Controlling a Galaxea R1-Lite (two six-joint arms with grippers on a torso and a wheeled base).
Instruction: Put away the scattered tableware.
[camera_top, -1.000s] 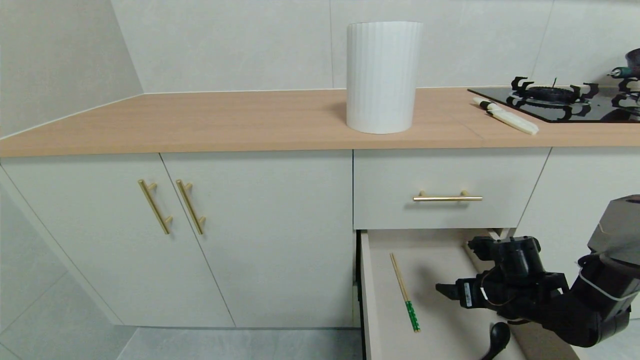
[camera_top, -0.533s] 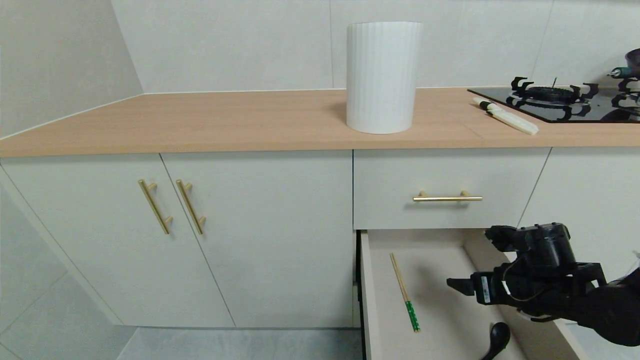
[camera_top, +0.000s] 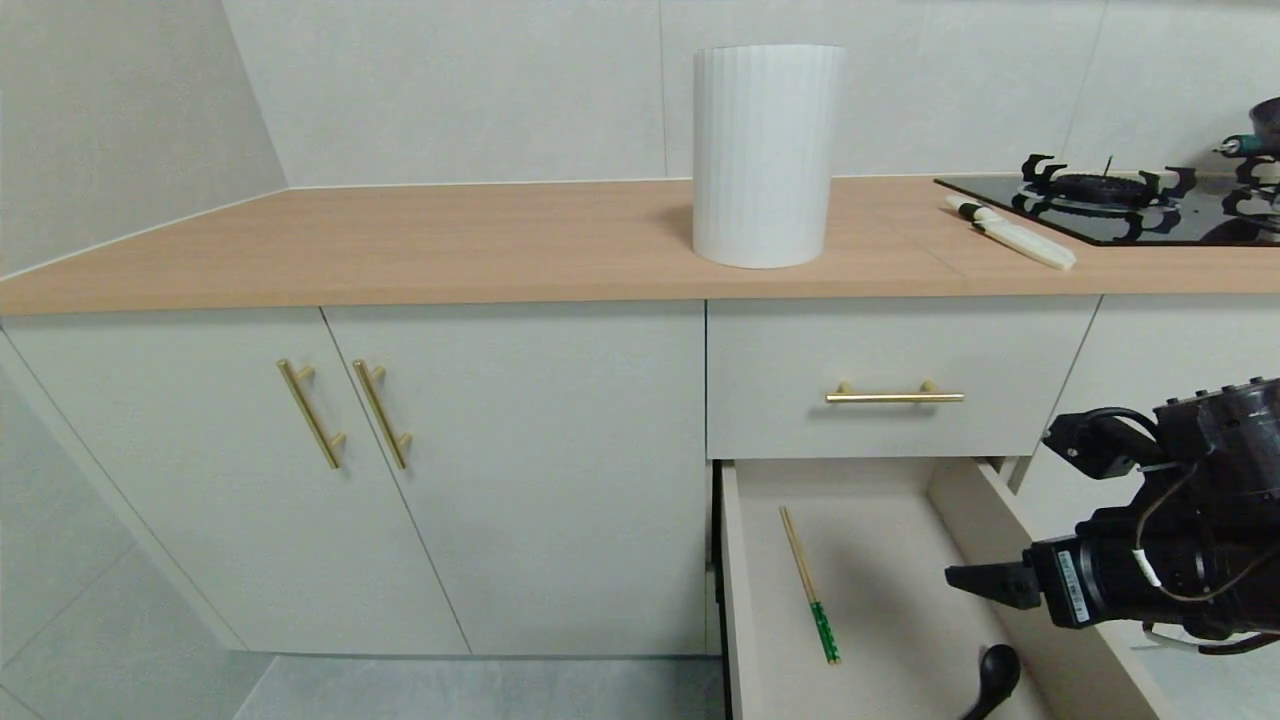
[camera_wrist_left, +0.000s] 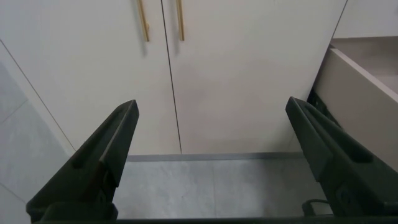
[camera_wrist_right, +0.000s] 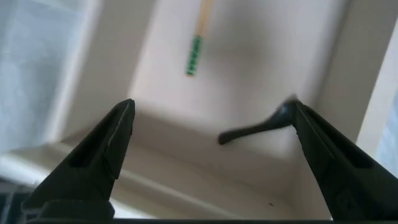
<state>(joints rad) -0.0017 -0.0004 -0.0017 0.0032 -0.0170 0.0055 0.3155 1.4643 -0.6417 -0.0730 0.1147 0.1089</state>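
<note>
The lower drawer (camera_top: 880, 545) stands pulled out. On its floor lie a pair of wooden chopsticks with green ends (camera_top: 810, 586) and, nearer the front, a black spoon (camera_top: 992, 678). My right gripper (camera_top: 985, 583) hovers open and empty over the drawer's right wall, above the spoon. From the right wrist I look down into the drawer (camera_wrist_right: 249, 68) at the chopsticks (camera_wrist_right: 198, 37) and the spoon (camera_wrist_right: 258, 127), between the spread fingers of the gripper (camera_wrist_right: 211, 162). A white knife (camera_top: 1010, 232) lies on the counter. My left gripper (camera_wrist_left: 211, 162) is open and empty, low before the cabinet doors.
A tall white ribbed container (camera_top: 765, 155) stands on the wooden counter (camera_top: 450, 240). A black gas hob (camera_top: 1110, 200) is at the far right. The upper drawer (camera_top: 895, 396) is closed. Two cabinet doors with gold handles (camera_top: 340, 412) are to the left.
My right arm has pulled back to the right and risen from inside the drawer to over its right wall. The chopsticks and spoon have stayed put.
</note>
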